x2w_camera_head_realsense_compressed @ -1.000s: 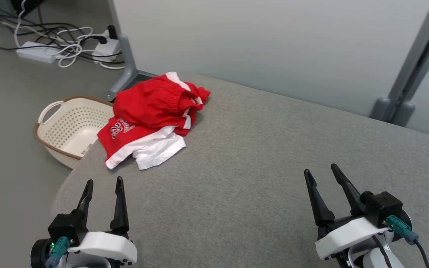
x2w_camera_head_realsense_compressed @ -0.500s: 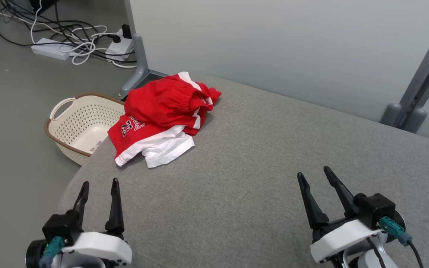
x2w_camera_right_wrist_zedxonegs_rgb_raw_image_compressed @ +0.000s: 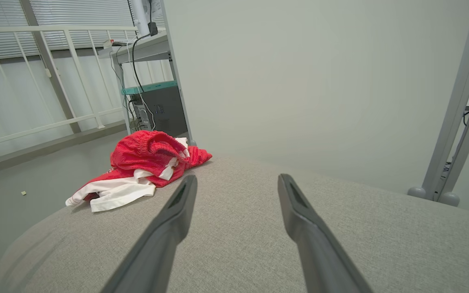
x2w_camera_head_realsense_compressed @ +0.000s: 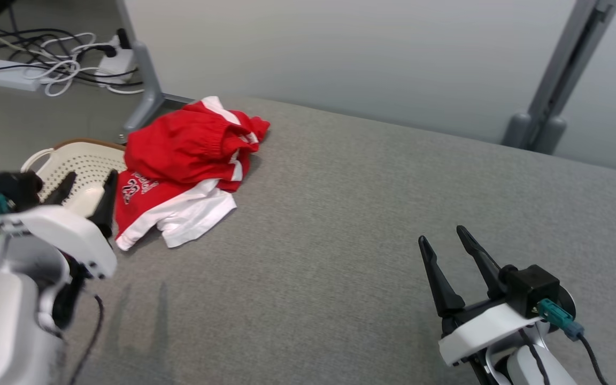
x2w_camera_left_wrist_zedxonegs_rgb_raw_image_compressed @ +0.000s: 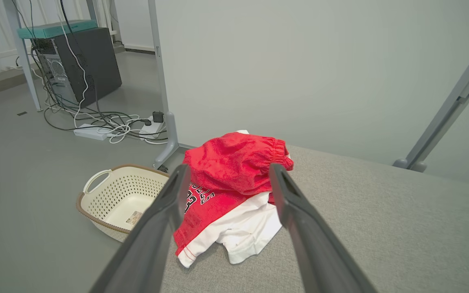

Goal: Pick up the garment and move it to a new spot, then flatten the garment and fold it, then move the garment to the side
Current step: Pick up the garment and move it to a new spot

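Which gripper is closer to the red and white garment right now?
The left gripper: it hangs open just beside the garment's left edge. The right gripper, also open, is far off over bare table.

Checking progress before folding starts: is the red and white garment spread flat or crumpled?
Crumpled. The garment lies heaped on the table near its left edge, red layers bunched over a white hem.

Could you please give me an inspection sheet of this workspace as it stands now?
Surface: grey fabric-covered table.
Job's things: crumpled red and white garment, heaped at the far left corner, unfolded.
Clutter: cream perforated plastic basket on the floor beside the table.
Pincers: left pincer open, short of the garment; right pincer open, above the table.
Cables: tangled black and white cables with power strips on the floor.
Surroundings: pale grey partition panel behind; dark computer tower.
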Robot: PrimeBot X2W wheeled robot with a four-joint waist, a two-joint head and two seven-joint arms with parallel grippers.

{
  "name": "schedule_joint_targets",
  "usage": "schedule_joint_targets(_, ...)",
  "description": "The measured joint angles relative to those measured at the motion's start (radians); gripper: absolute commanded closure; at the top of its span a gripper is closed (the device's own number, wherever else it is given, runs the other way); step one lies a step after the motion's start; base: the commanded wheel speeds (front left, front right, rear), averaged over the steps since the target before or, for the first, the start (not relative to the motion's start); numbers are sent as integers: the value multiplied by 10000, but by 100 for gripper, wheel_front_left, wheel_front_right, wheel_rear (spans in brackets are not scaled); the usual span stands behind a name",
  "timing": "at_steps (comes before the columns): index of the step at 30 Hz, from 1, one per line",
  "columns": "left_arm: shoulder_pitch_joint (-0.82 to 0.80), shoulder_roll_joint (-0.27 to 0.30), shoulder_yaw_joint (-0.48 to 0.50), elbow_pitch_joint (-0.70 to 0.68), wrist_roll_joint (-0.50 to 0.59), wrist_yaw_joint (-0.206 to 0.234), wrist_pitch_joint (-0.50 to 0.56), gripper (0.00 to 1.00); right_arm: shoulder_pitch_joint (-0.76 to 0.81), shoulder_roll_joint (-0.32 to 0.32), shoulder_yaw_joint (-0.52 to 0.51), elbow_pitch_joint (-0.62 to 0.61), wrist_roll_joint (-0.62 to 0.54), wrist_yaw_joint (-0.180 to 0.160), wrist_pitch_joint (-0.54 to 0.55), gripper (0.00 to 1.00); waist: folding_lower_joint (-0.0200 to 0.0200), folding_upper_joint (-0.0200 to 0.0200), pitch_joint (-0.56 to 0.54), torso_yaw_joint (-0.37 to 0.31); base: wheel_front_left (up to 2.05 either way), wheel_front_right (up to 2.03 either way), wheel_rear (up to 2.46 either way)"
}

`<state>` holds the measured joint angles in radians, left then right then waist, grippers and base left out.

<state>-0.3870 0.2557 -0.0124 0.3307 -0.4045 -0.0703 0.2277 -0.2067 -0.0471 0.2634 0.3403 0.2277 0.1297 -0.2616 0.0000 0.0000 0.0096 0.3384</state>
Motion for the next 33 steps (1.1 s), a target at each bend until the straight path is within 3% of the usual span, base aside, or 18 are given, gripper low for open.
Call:
schedule_joint_targets(9, -2461, 1321, 508, 1488, -1197, -345, 2236, 0, -688, 6, 173, -516, -267, 0, 0, 0, 0, 0, 771, -1244, 0, 0, 0)
schedule_joint_targets(14, -3209, 1785, 600, 2289, -1453, -424, 2826, 0, -1006, 0, 180, -926, -305, 0, 0, 0, 0, 0, 1235, -1885, 0, 0, 0)
schedule_joint_targets(27, -4214, 2817, 988, 5425, -2063, -523, 2560, 0, -1639, -8, 176, -1952, -424, 0, 0, 0, 0, 0, 2611, -3734, 0, 0, 0)
schedule_joint_targets(33, -4385, 3030, 828, 6514, -2355, -566, 3093, 0, -1744, -6, -29, -2182, -445, 0, 0, 0, 0, 0, 3058, -4212, 0, 0, 0)
